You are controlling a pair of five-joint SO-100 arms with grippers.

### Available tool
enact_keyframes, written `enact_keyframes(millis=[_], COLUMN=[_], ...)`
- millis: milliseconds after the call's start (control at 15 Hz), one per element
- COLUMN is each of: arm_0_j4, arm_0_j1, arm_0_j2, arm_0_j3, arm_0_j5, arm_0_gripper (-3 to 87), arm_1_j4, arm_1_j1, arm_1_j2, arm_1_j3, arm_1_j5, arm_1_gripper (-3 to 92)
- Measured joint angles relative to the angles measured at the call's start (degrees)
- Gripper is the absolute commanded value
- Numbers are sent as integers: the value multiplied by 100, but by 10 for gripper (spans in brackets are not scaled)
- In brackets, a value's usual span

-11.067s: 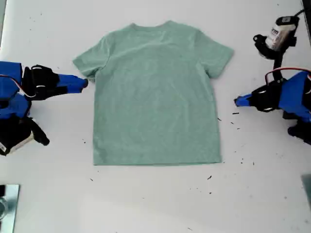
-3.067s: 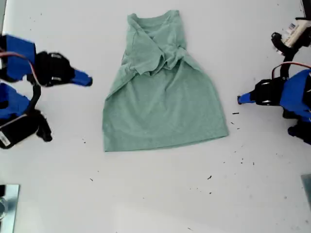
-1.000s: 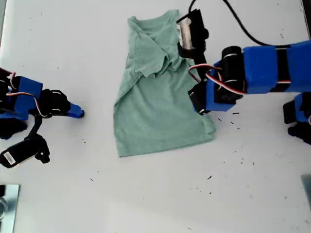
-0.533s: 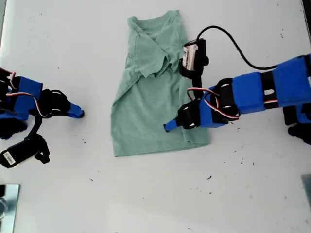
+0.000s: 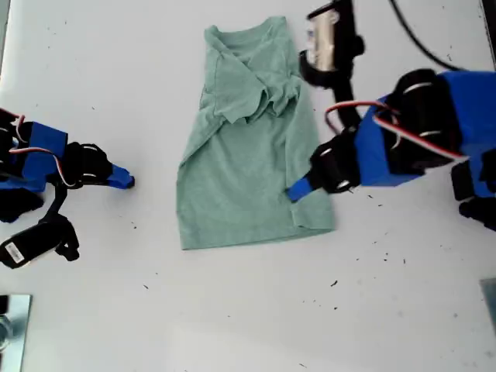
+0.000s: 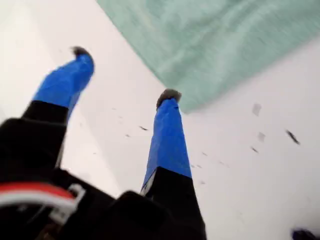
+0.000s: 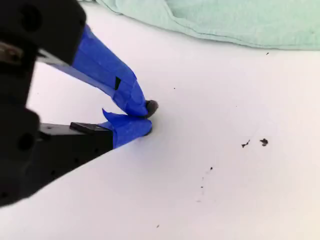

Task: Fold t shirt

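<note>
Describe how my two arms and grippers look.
Both arms have blue plastic shells, black servo sections and red and white wires. My first gripper and my second gripper have blue-taped fingers with dark tips. A black cable runs to the first arm's wrist camera.

Surface: a plain white tabletop fills almost the whole exterior view; no wall, floor or window shows.
Marks: small dark specks lie scattered over the near part, thicker toward the exterior view's right.
Near corner: a shiny metallic piece sits at the exterior view's near left edge, cut off by the frame.
Left edge: a thin dark strip runs down the far left.
Light: bright, even, with soft faint shadows.
</note>
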Motion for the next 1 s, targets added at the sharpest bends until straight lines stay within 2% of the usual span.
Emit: enact_keyframes(millis=[200,267,333,533,600,667,867,1000], arm_0_j4=[308,545,861,958,958,958,1248,1239], arm_0_j1=[26,79,237,888,1116,1169,1178,879], arm_0_j2=[316,299,193,-976,-1837,-2786,-4764,-5265], arm_0_j3=[-26,-308,-870,-2698,-3349,-3955,-5159,-5335], arm_0_j5=[-62,-97,-149,-431,-431,-431,-316,62], arm_0_gripper=[-3,-3,-3,-3,61,233,250,247], arm_1_j4=[-2900,-3287,-3349,-3428,-3437,-3437,-3437,-3437], arm_1_j1=[949,1099,1257,1362,1362,1362,1362,1362], arm_1_j2=[2733,3155,3357,3621,3656,3683,3885,4289], arm_1_j3=[5361,6671,7189,7497,7523,7550,7664,7866], arm_1_j5=[-97,-176,-229,-290,-290,-290,-290,-290], arm_1_gripper=[25,25,25,25,25,25,25,25])
